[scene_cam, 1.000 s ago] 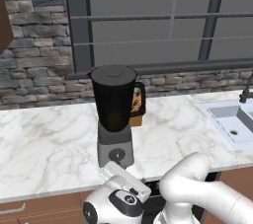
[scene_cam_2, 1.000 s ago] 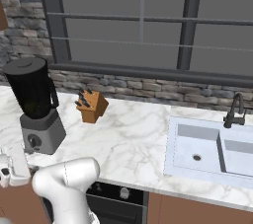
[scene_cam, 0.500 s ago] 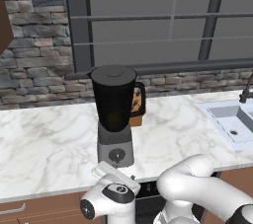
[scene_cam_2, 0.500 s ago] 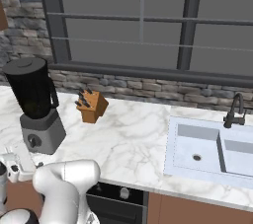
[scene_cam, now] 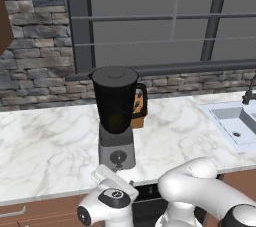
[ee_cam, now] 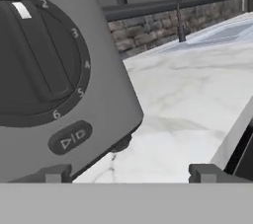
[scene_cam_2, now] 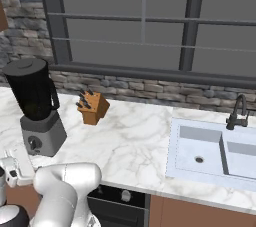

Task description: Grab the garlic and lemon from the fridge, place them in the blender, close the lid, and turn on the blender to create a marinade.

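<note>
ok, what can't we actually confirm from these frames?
- Jar contents: the blender jar is too dark in both base views to tell what's inside.
- Knob: cut off by the left edge in the hand view, full setting unreadable.
- Gripper: only the fingertips show, so contact with the knob is unclear.

Since a second ago, the gripper (scene_cam: 102, 174) is shifted slightly toward nine o'clock in the left base view, with the wrist still below the counter (scene_cam: 45, 146) edge. In the right base view the hand is shifted toward three o'clock. The jaws are narrowed slightly but are held wide apart.
</note>
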### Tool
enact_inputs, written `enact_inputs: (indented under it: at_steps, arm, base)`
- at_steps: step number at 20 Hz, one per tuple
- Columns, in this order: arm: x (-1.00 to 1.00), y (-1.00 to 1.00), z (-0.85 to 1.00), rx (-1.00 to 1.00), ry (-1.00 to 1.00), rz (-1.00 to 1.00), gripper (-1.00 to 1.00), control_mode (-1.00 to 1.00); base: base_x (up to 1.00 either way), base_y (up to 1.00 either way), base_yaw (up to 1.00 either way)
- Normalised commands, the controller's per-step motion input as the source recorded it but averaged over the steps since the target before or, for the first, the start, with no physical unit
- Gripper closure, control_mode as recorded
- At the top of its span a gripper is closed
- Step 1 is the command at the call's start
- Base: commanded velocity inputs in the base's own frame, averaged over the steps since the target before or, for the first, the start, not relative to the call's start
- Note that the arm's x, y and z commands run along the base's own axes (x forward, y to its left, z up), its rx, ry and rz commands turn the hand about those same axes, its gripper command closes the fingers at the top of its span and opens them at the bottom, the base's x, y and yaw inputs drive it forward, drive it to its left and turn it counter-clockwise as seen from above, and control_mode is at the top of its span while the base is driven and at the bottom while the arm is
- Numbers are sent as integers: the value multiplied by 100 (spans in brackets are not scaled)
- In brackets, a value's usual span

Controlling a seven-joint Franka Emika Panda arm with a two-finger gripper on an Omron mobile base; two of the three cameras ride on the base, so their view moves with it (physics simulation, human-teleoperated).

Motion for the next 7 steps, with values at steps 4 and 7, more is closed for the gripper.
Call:
enact_inputs:
  at_steps: [4, 7]
  arm:
    - [-38, 10, 12, 1, -13, 0, -100, -100]
    - [-51, 11, 54, 0, -12, 0, -100, -100]
  base:
    - [0, 0, 0]
    - [0, 0, 0]
